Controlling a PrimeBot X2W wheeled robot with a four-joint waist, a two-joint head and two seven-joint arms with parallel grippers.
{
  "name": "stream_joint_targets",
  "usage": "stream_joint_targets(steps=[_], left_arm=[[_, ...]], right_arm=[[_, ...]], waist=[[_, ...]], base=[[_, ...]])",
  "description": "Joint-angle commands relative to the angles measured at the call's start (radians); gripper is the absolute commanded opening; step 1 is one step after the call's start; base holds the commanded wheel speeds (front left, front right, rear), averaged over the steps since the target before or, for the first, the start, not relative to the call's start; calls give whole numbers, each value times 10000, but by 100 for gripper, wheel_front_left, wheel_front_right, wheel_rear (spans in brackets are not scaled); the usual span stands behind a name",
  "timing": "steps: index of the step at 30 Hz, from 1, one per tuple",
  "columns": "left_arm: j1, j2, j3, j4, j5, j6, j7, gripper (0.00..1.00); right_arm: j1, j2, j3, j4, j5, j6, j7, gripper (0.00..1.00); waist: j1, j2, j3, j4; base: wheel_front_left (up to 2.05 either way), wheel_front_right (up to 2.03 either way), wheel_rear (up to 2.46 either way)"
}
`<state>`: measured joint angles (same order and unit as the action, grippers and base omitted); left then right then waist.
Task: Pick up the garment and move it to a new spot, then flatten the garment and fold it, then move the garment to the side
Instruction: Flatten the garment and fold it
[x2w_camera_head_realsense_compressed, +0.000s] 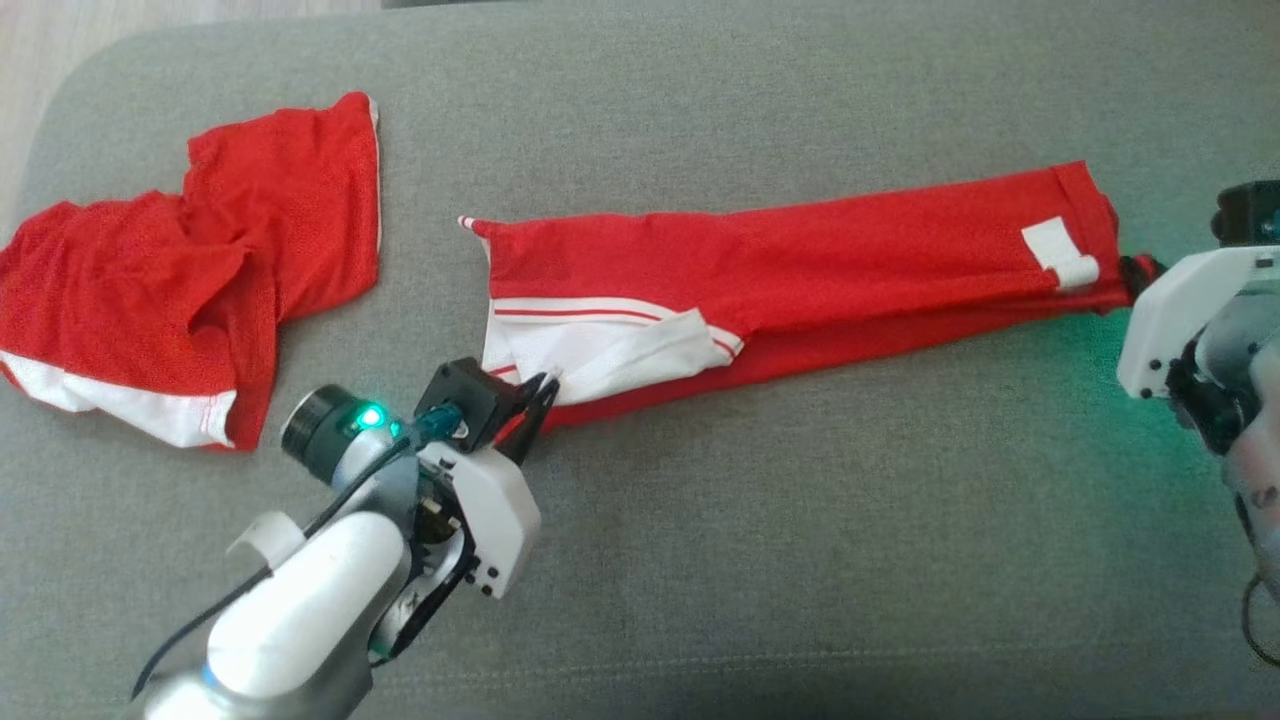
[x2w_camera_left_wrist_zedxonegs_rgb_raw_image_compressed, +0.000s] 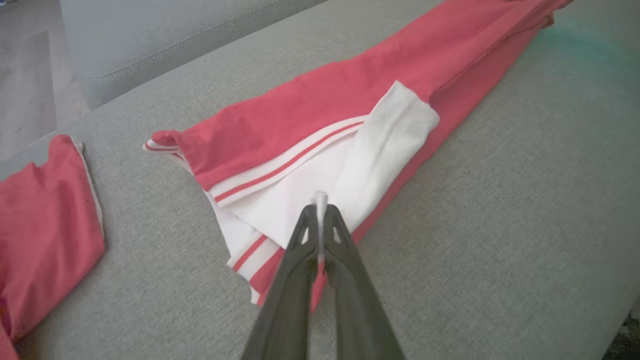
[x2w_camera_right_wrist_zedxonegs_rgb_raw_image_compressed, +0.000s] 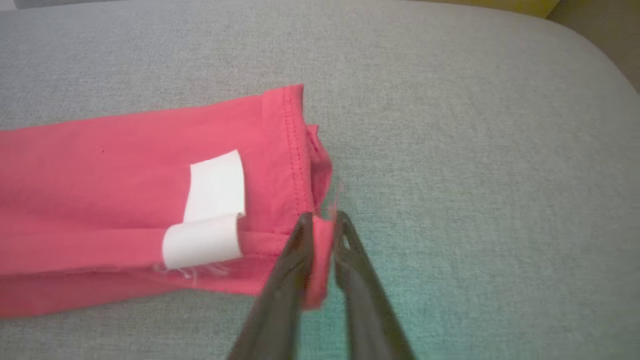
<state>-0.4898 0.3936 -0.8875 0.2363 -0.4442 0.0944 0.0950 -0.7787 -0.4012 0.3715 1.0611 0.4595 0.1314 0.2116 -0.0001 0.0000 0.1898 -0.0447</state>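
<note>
at my far left a second red garment (x2w_camera_head_realsense_compressed: 190, 270) lies crumpled on the grey sofa cushion (x2w_camera_head_realsense_compressed: 800, 550), well apart from my work and cut off by the head view's edge. i judge it no part of this step.

next comes my left gripper (x2w_camera_head_realsense_compressed: 545, 385). its jaws are closed tight on the near corner of the garment (x2w_camera_head_realsense_compressed: 800, 260), where the white, red-striped trim sits, and a sliver of white cloth sticks up between the tips in my left wrist view.

the garment runs from there across the middle of the cushion as a long, narrow red strip, doubled lengthways and lying fairly flat. so i judge i am in the folding step, with the move to the side not yet done.

at its far right end, just beside the white label (x2w_camera_right_wrist_zedxonegs_rgb_raw_image_compressed: 215, 185), my right gripper (x2w_camera_right_wrist_zedxonegs_rgb_raw_image_compressed: 324, 217) has the hem corner between jaws that stand narrowly parted. i cannot tell whether they pinch the cloth or merely stand around it.

the next move, as i judge it, is to open both grippers and come off the garment. then one end goes over the other with the layers kept square.

the layers underneath are hidden. in the head view my right gripper is largely cut off, behind its own pale wrist.
</note>
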Motion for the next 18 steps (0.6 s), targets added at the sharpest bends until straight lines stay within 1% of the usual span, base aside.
stream_joint_targets(steps=[1,3,6,12,15,18], left_arm=[[-257,207,446,-190,-11,123,-105,100],[-185,114,522,-50,-37,286,-302,100],[-82,-109,846,67,-221,627,-777,100],[69,-642,2051,102,-800,1562,-2267,100],[229,-909,2633,68,-1135,1852,-2987,100],[482,-1142,3128,-74,-1301,2029,-3391,100]], right_arm=[[112,-308,95,-318,66,-7,-66,100],[156,-353,6,-431,104,-7,-214,100],[170,-347,-341,-692,252,-7,-729,100],[342,-41,-1247,-1575,560,-7,-2142,100],[580,187,-1562,-2128,585,-7,-2789,100],[965,490,-1788,-2688,544,-7,-3290,100]], waist=[[1,0,-55,-5],[1,0,-130,-12],[1,0,-250,-3],[1,0,-368,75],[1,0,-384,127],[1,0,-403,187]], base=[[0,0,0],[0,0,0],[0,0,0],[0,0,0],[0,0,0],[0,0,0]])
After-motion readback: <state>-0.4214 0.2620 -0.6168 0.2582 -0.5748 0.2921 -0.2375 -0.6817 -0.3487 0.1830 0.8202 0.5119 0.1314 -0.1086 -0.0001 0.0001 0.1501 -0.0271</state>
